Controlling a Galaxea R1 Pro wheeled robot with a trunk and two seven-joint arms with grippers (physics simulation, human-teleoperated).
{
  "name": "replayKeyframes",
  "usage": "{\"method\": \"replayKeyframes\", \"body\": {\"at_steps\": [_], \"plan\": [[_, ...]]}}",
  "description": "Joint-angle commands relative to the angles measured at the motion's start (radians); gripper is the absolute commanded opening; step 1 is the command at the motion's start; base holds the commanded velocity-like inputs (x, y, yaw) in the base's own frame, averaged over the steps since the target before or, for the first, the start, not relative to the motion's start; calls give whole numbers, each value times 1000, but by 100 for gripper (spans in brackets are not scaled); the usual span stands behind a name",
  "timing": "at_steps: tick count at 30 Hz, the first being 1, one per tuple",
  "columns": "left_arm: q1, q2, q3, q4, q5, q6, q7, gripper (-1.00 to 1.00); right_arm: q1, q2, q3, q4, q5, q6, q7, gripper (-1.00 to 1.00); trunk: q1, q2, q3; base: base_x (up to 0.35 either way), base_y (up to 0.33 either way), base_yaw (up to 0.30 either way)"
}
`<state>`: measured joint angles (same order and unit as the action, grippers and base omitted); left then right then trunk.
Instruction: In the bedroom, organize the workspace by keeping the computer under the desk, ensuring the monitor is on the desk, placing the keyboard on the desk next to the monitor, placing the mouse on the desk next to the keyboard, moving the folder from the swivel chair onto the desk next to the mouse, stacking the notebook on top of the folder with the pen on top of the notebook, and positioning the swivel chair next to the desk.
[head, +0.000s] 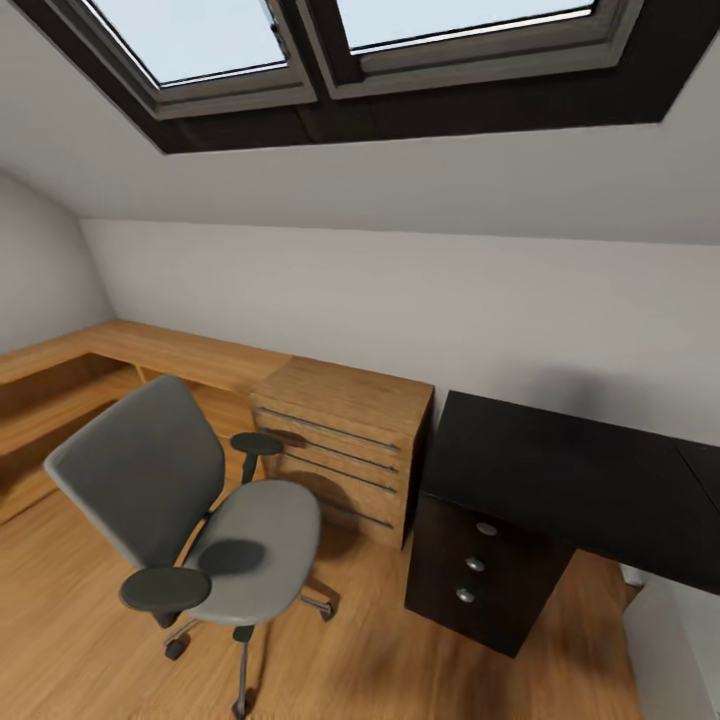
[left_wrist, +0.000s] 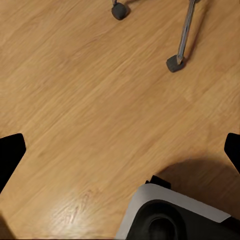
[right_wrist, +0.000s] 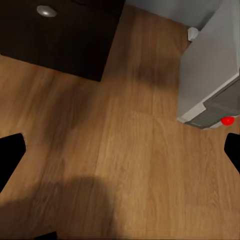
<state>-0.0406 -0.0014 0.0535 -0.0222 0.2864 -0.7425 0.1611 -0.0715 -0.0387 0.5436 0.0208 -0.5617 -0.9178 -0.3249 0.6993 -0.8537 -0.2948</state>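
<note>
- Head view: the swivel chair (head: 190, 520) stands on the wood floor (head: 90, 640) at lower left, grey seat and back, dark armrests, casters on the floor. Its seat carries nothing that can be made out.
- Right of the chair stands a wooden drawer chest (head: 340, 440) against the white wall; a low wooden ledge (head: 150, 350) runs along the wall to the left of it.
- Just beside the chest, further right, is the black desk (head: 560, 480); its tabletop shows bare over the visible part, and a black drawer unit (head: 480, 570) with three round silver knobs sits beneath it.
- Two skylights (head: 340, 40) are set in the sloped ceiling above.
- Left wrist view: looks down on the floor; two chair legs ending in dark casters (left_wrist: 175, 62) appear, a detail of the chair base seen closer than from the head camera. A grey-and-black part of the robot's base (left_wrist: 170, 215) sits at one edge.
- Left pincer (left_wrist: 120, 150): both dark fingertips (left_wrist: 11, 150) sit at opposite frame edges, spread wide, nothing between them.
- Right wrist view: shows the lower corner of the black drawer unit with one knob (right_wrist: 46, 10), and the computer (right_wrist: 212, 70), a grey tower with a red button, standing on the floor near it.
- Right pincer (right_wrist: 120, 152): fingertips wide apart, holding nothing.
</note>
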Motion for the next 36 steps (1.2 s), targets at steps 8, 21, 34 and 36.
{"method": "replayKeyframes", "body": {"at_steps": [8, 21, 34, 36], "plan": [[-1, 0, 6, 1, -4, 4, 2, 100, -1, 0, 9, 2, -3, -3, -5, 100, 0, -1, -11, -236, 192, 172], [-1, -3, 8, 1, -4, 44, 2, 100, -1, 2, 10, 2, -1, -3, -5, 100, 0, -1, -28, -37, 47, 156], [-1, -2, 6, -1, -4, 83, 2, 100, -1, 0, 9, 2, -1, -3, -5, 100, 0, -1, -44, 0, 0, 187], [-1, -2, 6, -1, -4, 83, 2, 100, -1, -1, 9, 2, -2, -3, -5, 100, 0, -1, -46, 0, 0, 214]]}}
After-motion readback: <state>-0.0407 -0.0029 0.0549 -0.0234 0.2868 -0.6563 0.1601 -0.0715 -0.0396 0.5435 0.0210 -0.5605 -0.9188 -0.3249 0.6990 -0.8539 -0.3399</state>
